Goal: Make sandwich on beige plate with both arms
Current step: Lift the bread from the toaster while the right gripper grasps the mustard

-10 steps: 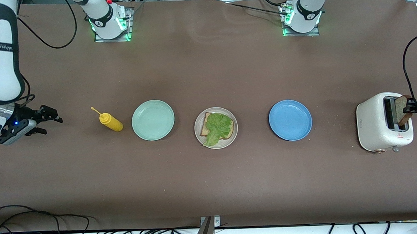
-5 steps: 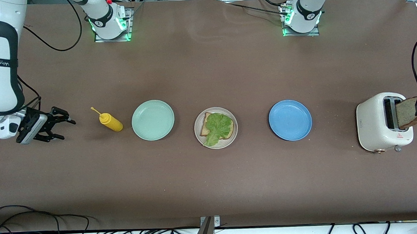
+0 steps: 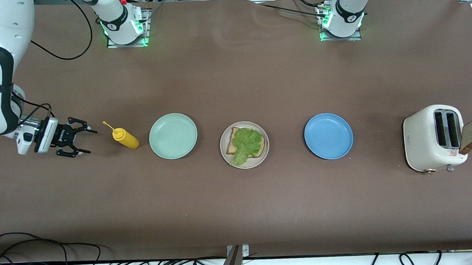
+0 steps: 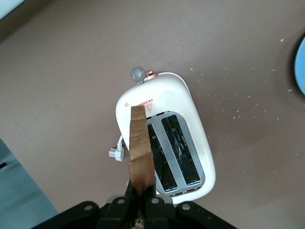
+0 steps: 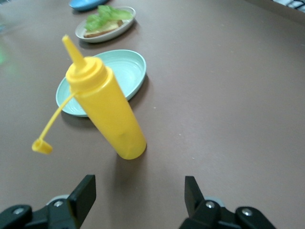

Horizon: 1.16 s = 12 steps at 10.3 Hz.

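- Yellow squeeze bottle [image 3: 125, 138] stands upright beside the mint green plate [image 3: 173, 135].
- Blue plate [image 3: 328, 135] lies near the white toaster [image 3: 433, 138] on the brown worktop [image 3: 240, 213].

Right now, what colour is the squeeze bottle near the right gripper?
Yellow: the plastic squeeze bottle with its pointed nozzle shows best in the right wrist view.

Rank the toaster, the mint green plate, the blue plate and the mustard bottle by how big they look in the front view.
1. Toaster
2. Mint green plate and blue plate: they look alike, so no ranking between them
3. Yellow mustard bottle
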Tool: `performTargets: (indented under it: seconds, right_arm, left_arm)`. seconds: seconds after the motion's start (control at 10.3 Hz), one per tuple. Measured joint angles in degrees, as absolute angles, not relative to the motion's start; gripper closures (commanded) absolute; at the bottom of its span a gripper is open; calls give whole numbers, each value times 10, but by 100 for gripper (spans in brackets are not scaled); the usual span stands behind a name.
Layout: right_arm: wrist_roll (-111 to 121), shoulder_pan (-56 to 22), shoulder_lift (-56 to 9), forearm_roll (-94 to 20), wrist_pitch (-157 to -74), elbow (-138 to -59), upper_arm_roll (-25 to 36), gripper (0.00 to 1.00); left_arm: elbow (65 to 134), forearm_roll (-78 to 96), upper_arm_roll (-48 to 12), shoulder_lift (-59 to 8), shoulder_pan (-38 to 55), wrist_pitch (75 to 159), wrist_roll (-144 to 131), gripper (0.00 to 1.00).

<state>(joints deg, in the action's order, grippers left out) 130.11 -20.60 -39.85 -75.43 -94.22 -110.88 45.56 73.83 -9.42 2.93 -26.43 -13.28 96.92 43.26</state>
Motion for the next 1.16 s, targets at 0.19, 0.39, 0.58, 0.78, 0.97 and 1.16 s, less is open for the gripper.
performTargets:
  seconds: [0.19, 0.39, 0.58, 0.78, 0.97, 1.16]
  right_arm:
    - [1365, -177, -434, -802, -894, -1108, 425, 16]
    - [1406, -126, -440, -819, -888, -1105, 348, 16]
    - [1428, -83, -441, -820, -888, -1104, 291, 16]
    - [1437, -75, -441, -821, -886, -1103, 283, 16]
    - [1444, -74, -441, -824, -880, -1102, 278, 15]
    - [1449, -74, -442, -842, -876, -1102, 259, 20]
  left_arm:
    - [714, -53, 28, -264, -120, 908, 433, 100]
    - [706, -9, 28, -264, -104, 862, 432, 100]
    - [706, 27, 28, -265, -82, 834, 424, 100]
    - [707, 50, 28, -268, -78, 825, 410, 100]
    - [707, 51, 28, -268, -74, 823, 406, 100]
    - [705, 51, 28, -267, -61, 823, 399, 100]
